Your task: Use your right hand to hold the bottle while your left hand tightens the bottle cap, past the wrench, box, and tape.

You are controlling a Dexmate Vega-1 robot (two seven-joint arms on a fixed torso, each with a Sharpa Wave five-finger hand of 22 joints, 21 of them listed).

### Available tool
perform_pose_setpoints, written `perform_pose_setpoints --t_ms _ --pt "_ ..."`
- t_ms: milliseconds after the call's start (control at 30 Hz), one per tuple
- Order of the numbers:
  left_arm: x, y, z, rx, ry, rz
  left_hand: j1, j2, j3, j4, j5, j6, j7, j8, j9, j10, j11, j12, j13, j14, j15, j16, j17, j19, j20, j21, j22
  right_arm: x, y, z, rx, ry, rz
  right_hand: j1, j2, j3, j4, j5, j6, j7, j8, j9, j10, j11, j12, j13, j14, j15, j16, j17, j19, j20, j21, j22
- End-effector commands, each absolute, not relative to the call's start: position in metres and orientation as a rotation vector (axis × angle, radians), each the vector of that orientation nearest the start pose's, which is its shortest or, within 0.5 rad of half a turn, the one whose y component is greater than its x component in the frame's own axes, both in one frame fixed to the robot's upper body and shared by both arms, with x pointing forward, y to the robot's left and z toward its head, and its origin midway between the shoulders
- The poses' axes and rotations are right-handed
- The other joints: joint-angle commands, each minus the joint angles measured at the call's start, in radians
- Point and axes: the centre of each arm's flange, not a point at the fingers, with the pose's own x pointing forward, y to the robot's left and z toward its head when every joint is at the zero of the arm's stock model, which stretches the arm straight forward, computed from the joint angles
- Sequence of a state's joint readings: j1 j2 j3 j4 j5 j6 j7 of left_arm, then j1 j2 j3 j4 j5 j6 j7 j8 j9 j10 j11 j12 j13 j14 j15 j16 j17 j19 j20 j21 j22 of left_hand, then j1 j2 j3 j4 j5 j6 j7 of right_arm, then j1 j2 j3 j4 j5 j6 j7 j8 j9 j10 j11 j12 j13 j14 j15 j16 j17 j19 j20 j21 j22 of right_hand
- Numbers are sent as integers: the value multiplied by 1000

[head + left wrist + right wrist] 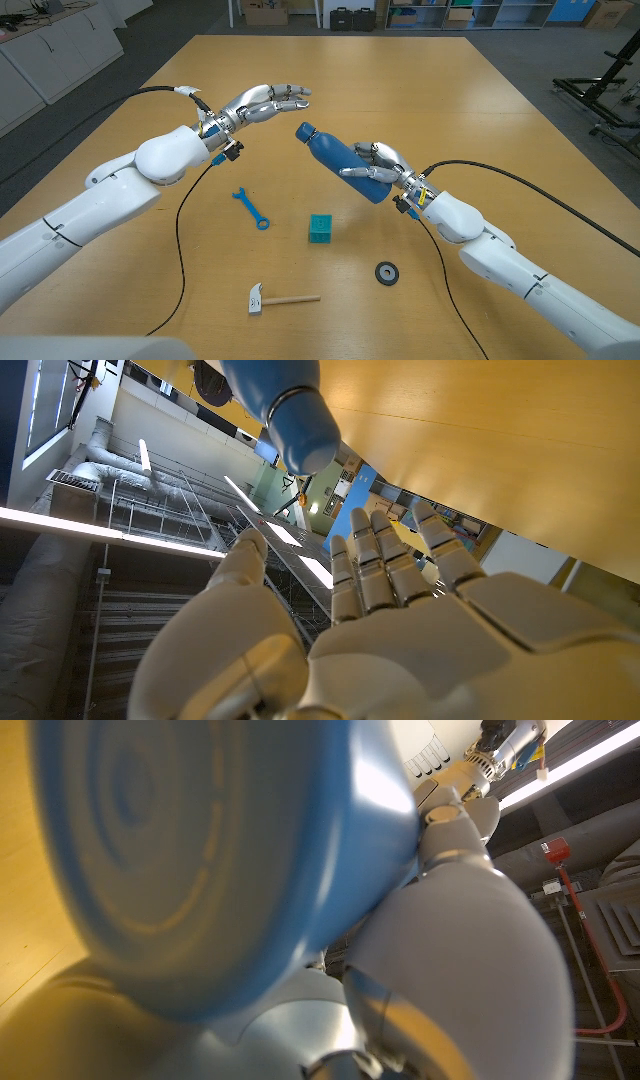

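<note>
My right hand (378,165) grips a blue bottle (340,162) around its lower body and holds it above the table, tilted, with its cap (304,132) pointing up and toward my left hand. My left hand (262,103) hovers a short way from the cap with fingers spread and nothing in them. In the left wrist view the cap end (300,435) hangs beyond my left hand's fingertips (385,555), not touching them. The right wrist view shows the bottle's round base (170,860) close up against my right hand (440,950).
On the wooden table (420,90) lie a blue wrench (251,209), a small teal box (320,229), a dark roll of tape (387,272) and a hammer (280,299) near the front. Black cables trail from both wrists. Cases and shelves stand beyond the far edge.
</note>
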State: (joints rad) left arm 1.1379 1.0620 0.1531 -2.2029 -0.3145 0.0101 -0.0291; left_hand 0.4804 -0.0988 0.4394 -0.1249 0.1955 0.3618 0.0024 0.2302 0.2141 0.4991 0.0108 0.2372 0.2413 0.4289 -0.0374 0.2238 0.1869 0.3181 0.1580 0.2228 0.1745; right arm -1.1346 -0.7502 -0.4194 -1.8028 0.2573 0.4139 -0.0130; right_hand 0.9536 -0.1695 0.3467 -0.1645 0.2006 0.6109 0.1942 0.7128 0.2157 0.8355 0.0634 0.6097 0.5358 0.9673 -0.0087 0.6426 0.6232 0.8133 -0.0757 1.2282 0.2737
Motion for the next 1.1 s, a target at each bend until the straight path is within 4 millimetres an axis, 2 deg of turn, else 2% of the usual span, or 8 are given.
perform_pose_setpoints --t_ms 33,500,600,800,900,1033,1100 --pt "448 242 76 895 -713 -432 -6 0 5 -10 -6 16 -5 11 3 12 -1 7 2 11 4 2 2 10 3 1 3 515 -216 -53 -459 -849 373 270 274 21 8 4 256 -250 7 2 225 -226 -1 2 132 -201 -2 6 10 -152 7 2" --pt "465 235 77 884 -712 -542 0 -5 6 -19 -7 13 -10 10 3 8 -4 2 -1 5 6 -4 1 3 12 -6 2 515 -222 -55 -437 -871 354 269 274 22 9 4 256 -251 6 1 226 -227 -5 5 134 -201 -4 10 8 -152 10 -2" --pt "469 231 75 869 -721 -546 9 -9 8 -26 -7 19 -11 12 3 21 -4 6 -2 14 -5 -3 0 9 14 -7 2 513 -222 -54 -438 -879 357 269 274 23 9 4 256 -251 6 1 226 -226 -6 6 134 -201 -5 11 8 -152 11 -3" --pt "481 221 70 816 -731 -582 27 -15 13 -39 -8 43 -14 21 2 37 -31 8 -5 27 -25 -4 -2 30 13 -4 2 510 -220 -53 -444 -890 372 269 274 24 8 4 256 -250 6 1 227 -228 -7 8 134 -201 -7 12 7 -152 13 -4" --pt "486 219 70 804 -724 -589 44 -21 16 -46 -9 46 -11 22 1 21 -59 -1 -8 23 -31 -9 -3 32 12 -8 2 508 -217 -53 -448 -892 382 269 274 24 9 4 256 -251 6 1 228 -228 -8 8 134 -201 -7 13 7 -152 14 -5" --pt "488 218 74 804 -718 -599 51 -22 18 -48 -9 50 -8 23 1 22 -65 -2 -8 24 -32 -10 -3 31 12 -10 1 507 -213 -54 -467 -892 387 269 274 24 9 4 256 -251 6 1 227 -230 -10 8 134 -201 -8 14 7 -152 14 -6" --pt "487 217 77 813 -716 -602 55 -22 20 -49 -9 52 -5 24 1 22 -60 -2 -9 25 -31 -10 -3 30 12 -11 1 506 -212 -54 -473 -890 387 269 274 25 8 4 256 -251 6 1 228 -230 -10 8 134 -201 -9 14 6 -152 15 -6"
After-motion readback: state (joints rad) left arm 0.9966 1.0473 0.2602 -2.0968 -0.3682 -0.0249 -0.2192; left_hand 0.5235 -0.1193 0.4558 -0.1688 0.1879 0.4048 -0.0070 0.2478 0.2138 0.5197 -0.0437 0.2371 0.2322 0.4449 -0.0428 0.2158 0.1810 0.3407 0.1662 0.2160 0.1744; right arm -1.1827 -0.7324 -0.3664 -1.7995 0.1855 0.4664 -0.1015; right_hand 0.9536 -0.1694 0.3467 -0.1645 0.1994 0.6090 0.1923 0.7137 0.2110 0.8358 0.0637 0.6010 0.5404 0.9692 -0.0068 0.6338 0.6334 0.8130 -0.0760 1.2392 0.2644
